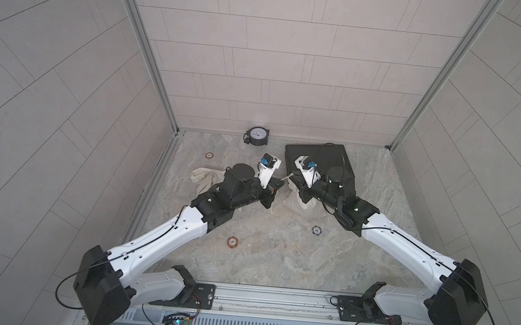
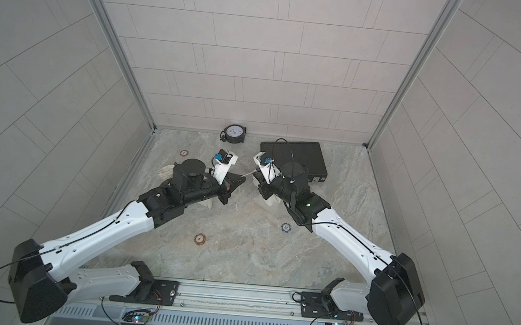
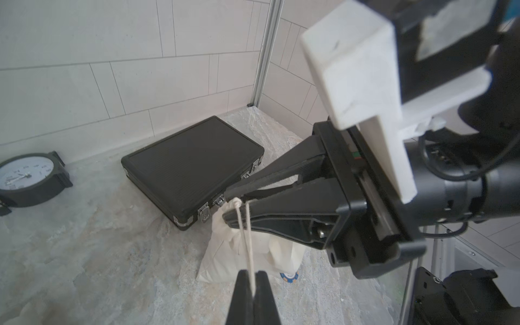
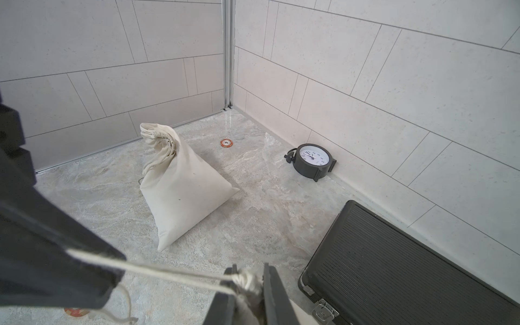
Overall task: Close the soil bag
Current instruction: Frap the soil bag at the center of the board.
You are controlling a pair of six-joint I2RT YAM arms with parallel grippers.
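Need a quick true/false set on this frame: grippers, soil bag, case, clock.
1. The left gripper is shut on the drawstring. True.
2. The right gripper has its jaws around the soil bag at its neck. True.
3. The case stands open. False: it lies closed, lid down.
4. The clock sits on the case. False: it stands on the table, apart from the case.
5. Only one cloth bag is in view. False: a second cloth bag stands on the table too.
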